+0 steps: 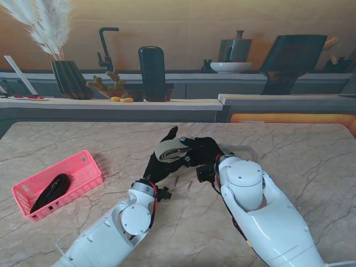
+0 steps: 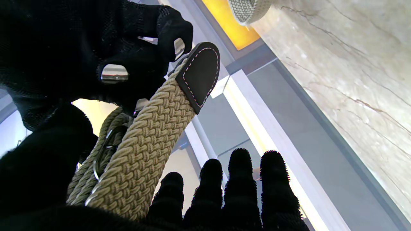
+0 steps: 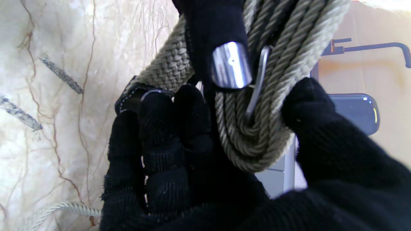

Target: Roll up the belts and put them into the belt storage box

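The right hand [image 1: 203, 151] and left hand [image 1: 161, 161] meet above the middle of the marble table [image 1: 311, 161], the right gripping the coiled tan braided belt [image 1: 171, 149] and the left open around it. To the robot's left, well apart, the pink storage box [image 1: 83, 164] sits on the table with a black belt [image 1: 50, 191] inside.

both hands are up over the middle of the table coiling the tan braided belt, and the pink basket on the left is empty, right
Not quite: the pink plastic basket is not empty. The stand view shows a black belt lying inside it. The rest holds: both hands are over the middle of the table, the right hand holding the tan braided belt and the left hand open around it.
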Available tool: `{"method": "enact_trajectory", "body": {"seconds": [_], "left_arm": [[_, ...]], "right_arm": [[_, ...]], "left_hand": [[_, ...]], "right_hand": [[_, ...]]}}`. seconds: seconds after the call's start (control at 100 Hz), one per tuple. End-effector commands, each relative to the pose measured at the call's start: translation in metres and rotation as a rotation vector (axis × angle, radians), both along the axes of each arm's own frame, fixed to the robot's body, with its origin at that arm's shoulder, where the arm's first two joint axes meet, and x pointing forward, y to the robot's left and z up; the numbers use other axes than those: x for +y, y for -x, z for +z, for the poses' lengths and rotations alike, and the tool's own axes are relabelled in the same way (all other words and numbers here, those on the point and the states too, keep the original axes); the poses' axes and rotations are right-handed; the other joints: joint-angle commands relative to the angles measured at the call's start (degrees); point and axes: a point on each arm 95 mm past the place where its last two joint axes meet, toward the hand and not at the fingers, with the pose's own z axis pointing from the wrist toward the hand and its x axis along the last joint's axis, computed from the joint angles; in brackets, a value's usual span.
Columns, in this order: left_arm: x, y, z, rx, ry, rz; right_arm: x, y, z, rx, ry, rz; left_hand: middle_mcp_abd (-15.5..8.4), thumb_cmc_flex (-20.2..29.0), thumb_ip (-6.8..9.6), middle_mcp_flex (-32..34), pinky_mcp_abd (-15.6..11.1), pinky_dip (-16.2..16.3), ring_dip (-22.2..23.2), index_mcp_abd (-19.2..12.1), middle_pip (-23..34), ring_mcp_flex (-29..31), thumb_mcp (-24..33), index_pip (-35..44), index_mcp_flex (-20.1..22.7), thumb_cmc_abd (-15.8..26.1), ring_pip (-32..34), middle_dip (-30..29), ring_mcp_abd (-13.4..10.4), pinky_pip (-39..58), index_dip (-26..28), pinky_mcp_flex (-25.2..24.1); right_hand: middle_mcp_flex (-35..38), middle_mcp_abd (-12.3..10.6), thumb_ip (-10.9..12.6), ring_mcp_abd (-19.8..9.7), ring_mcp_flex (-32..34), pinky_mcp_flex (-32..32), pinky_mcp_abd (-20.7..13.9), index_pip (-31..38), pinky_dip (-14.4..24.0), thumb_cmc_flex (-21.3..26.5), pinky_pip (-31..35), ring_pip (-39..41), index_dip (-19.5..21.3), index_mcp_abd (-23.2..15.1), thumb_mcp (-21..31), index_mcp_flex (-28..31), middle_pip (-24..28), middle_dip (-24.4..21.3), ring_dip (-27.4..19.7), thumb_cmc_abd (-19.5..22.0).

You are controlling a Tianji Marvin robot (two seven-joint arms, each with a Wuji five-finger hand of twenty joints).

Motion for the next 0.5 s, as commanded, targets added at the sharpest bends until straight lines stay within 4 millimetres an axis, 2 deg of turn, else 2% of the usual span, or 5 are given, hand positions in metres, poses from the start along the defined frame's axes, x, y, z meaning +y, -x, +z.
{"method": "enact_trajectory", "body": {"seconds": [0.0,0.22,0.27,0.37,0.49], "left_arm": [[-0.01,0.003,0.009,-0.022,0.027,-0.023],[-0.012,0.004,0.013,-0.039,0.058,-0.001],[-0.012,0.005,0.013,-0.044,0.059,0.005],[-0.009,0.004,0.016,-0.047,0.063,0.035],[-0.006,0.005,0.019,-0.033,0.091,0.05]], "right_arm": [[0.009,0.004,-0.007,0.036,-0.012,0.021],[0.015,0.006,-0.012,0.085,-0.031,0.068],[0.016,0.006,-0.014,0.096,-0.032,0.079],[0.019,0.006,-0.016,0.116,-0.031,0.092],[0.022,0.005,-0.018,0.136,-0.025,0.111]], "left_hand": [[-1.5,-3.0,-1.99,-2.1,-2.3,-0.8,-0.5,-2.4,-1.4,-2.2,1.5,-3.0,-1.4,-1.4,-0.8,-1.1,-2.2,-0.5,0.0,-0.8],[-2.4,-2.0,-1.91,-1.8,-2.3,-0.6,-0.2,-2.4,-1.1,-2.1,2.2,-2.7,-1.2,-0.2,-0.3,-0.8,-2.5,-0.1,0.0,-0.7],[-2.4,-1.0,-1.74,-1.7,-1.9,-0.1,0.0,-2.3,-0.4,-2.1,1.4,-2.2,-1.2,1.2,0.3,-0.6,-2.4,0.8,0.9,-0.8],[-3.1,1.1,-0.83,-1.4,-1.6,0.2,-0.1,-2.8,1.9,-1.7,-1.0,-0.4,-1.6,2.5,0.9,0.0,-2.4,1.6,7.3,-0.7],[-4.0,1.3,-0.77,-0.1,-1.5,0.2,-0.2,-4.9,3.3,-1.2,-1.1,0.1,-1.6,2.9,1.0,0.3,-2.6,1.7,9.2,-0.6]], "right_hand": [[-1.3,2.3,2.0,-0.8,-1.2,-0.4,-1.8,8.7,1.3,10.2,2.8,2.4,1.2,-16.2,9.4,5.5,2.1,1.2,1.0,3.3],[-2.0,3.0,2.1,-0.3,-1.7,-0.9,-1.6,8.6,1.8,10.5,3.2,3.2,1.4,-15.1,8.9,4.9,2.9,1.7,1.5,4.1],[-2.1,3.0,2.2,-0.3,-1.8,-1.0,-1.5,8.6,1.8,10.6,3.2,3.2,1.4,-15.1,8.9,4.8,3.0,1.7,1.6,4.1],[-2.2,3.2,2.3,-0.1,-2.0,-1.2,-1.4,8.6,1.8,10.6,3.1,3.3,1.5,-14.8,8.9,4.7,3.0,1.8,1.6,4.1],[-2.4,3.2,2.4,0.0,-2.1,-1.4,-1.3,8.6,1.8,10.7,3.0,3.1,1.6,-14.9,8.9,4.7,2.9,1.8,1.6,4.1]]}}
